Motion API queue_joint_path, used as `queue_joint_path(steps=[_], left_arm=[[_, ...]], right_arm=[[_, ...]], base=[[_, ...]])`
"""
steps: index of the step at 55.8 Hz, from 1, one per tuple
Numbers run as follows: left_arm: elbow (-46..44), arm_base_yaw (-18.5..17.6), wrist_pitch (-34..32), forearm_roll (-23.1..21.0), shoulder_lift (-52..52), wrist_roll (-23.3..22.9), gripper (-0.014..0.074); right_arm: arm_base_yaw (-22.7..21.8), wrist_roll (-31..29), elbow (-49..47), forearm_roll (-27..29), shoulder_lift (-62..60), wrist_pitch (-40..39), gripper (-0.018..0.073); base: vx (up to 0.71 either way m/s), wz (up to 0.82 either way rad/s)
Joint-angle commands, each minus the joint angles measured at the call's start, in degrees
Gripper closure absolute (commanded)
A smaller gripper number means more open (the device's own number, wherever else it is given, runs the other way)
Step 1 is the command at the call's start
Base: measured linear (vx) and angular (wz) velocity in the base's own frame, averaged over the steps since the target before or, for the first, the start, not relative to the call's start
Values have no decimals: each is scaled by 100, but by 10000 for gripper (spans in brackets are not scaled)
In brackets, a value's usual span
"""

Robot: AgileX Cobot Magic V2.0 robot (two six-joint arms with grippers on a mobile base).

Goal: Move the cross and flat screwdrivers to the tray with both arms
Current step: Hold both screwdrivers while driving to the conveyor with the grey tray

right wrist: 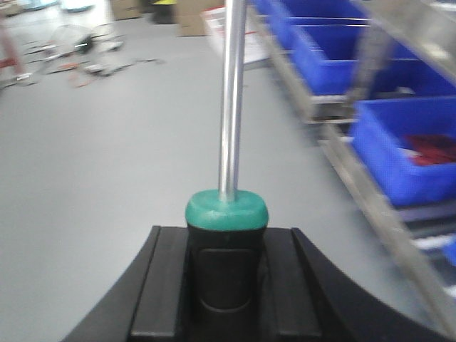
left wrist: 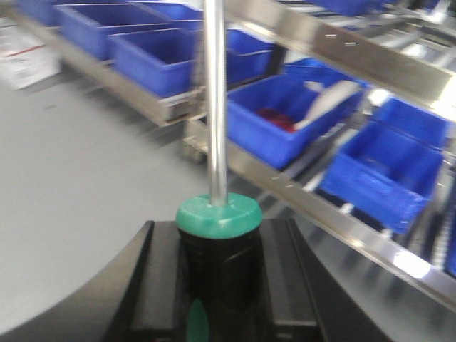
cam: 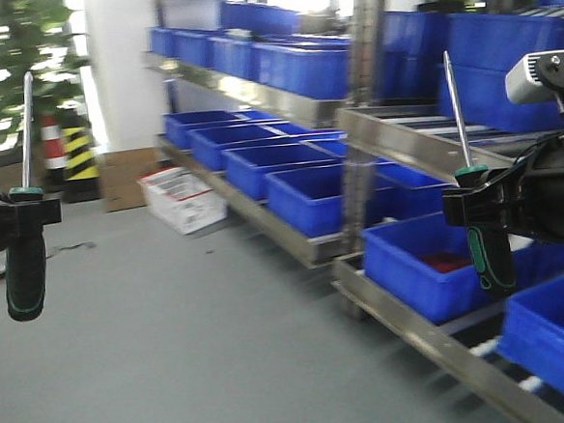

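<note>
The left gripper (cam: pixel 19 216) clamped the left screwdriver (cam: pixel 25 278), the right gripper (cam: pixel 479 201) the right screwdriver (cam: pixel 494 260), shafts toward twelve o'clock. Tray unseen, perhaps below frame. Best carried upright, grips firm, lowered together.

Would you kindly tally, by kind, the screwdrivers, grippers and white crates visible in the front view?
Screwdrivers: 2, the left screwdriver and the right screwdriver
Grippers: 2, the left gripper and the right gripper
White crate: 1
Total: 5
</note>
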Motion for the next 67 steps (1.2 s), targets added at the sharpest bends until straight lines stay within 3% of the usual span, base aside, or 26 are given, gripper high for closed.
queue_joint_path(steps=[1,41,67], left_arm=[[-217,-24,-416,-222,-155,-8,594],[-217,-24,-416,-222,-155,-8,594],[-217,-24,-416,-222,-155,-8,594]], right_arm=[[-13,-18,-177,27,-165,-516,567],[-13,-18,-177,27,-165,-510,567],[-13,-18,-177,27,-165,-506,567]], base=[[36,-80],[30,-83],[24,-55]])
